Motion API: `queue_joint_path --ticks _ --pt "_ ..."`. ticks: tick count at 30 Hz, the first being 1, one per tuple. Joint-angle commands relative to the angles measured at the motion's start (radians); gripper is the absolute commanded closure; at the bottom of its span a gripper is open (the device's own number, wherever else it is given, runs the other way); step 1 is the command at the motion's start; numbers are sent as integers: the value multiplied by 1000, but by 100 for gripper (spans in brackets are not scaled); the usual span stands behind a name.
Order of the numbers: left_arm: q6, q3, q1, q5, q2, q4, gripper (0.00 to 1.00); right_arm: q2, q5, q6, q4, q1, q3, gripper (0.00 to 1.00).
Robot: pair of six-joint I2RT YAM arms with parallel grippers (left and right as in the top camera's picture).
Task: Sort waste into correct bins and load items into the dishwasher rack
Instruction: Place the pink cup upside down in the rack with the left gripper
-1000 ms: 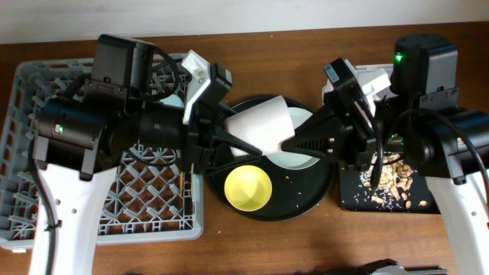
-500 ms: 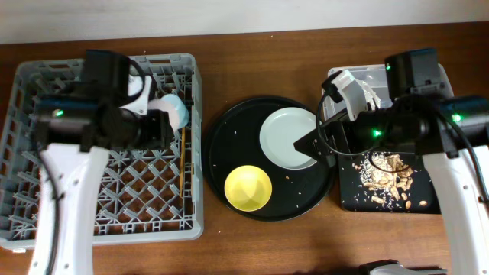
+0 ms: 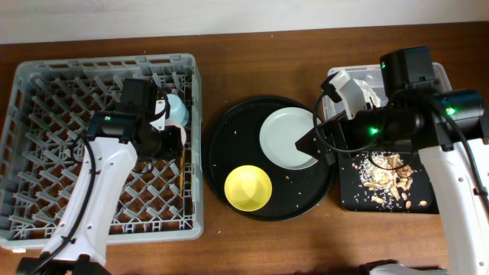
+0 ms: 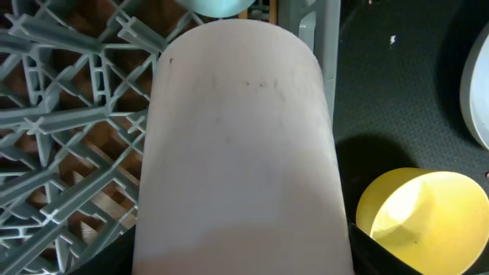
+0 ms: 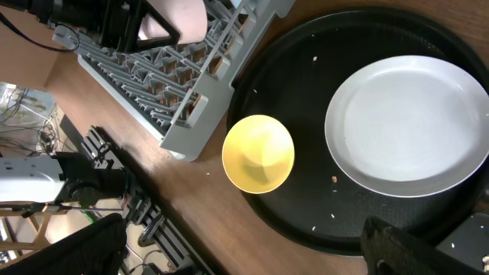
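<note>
Overhead view: the dishwasher rack (image 3: pixel 99 63) fills the left end of the counter. We see the left gripper (image 3: pixel 170 137) over the rack's right side, grasping the pink cup (image 3: pixel 182 137). The light-blue cup (image 3: pixel 178 111) lies just behind it in the rack, and the chopsticks (image 3: pixel 184 166) lie along the right wall. At mid-counter the round black tray (image 3: pixel 221 145) carries the pale plate (image 3: pixel 286 139) and the yellow bowl (image 3: pixel 248 188), neither yet loaded. The right gripper (image 3: pixel 312 143) hovers at the plate's right edge. Near the right edge, the shallow black tray (image 3: pixel 351 191) holds the food scraps (image 3: pixel 390 179). The clear tub (image 3: pixel 370 74) behind it is largely hidden by the arm, so we cannot tell its contents.

Left wrist view: the pink cup fills the frame above the rack's lattice, and we cannot tell whether it rests on the pegs.

Right wrist view: the fingertips (image 5: pixel 84 244) stand wide apart and empty above plate and bowl.

We judge the scraps sorted and two cups and the chopsticks at the rack. The plate and bowl are left.
</note>
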Motion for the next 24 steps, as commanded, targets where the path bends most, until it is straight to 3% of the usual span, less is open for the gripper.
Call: queue_joint_path --ticks 1,5,6,7,8,12,15,17,18,19,20,24 --pt "-9 -7 3 -14 -4 2 57 1 10 4 -3 -3 0 1" --pt "-9 -40 3 -14 -4 28 57 1 13 4 -3 -3 0 1" --pt "-10 -40 3 -14 -4 36 50 1 13 4 -3 -3 0 1" --pt "-10 -40 3 -14 -4 41 36 1 13 4 -3 -3 0 1" --pt "-10 -40 3 -14 -4 43 1 1 13 4 -3 -3 0 1" --pt "-10 17 3 -10 -4 12 1 1 13 4 -21 -3 0 2" --pt "-10 267 3 8 -4 -176 1 1 -3 4 -51 6 0 1" --pt "-17 439 4 117 -5 -272 1 1 -2 5 -50 69 0 13" --pt "-24 497 3 202 -7 -296 1 3 31 5 -40 113 0 12" --pt "-24 526 3 279 -12 -308 1 7 94 17 -28 138 0 1" --pt "-24 527 3 313 -21 -339 1 27 251 135 -1 161 0 1" --pt "-1 526 3 228 -19 -403 1 132 156 163 -4 163 -5 1"
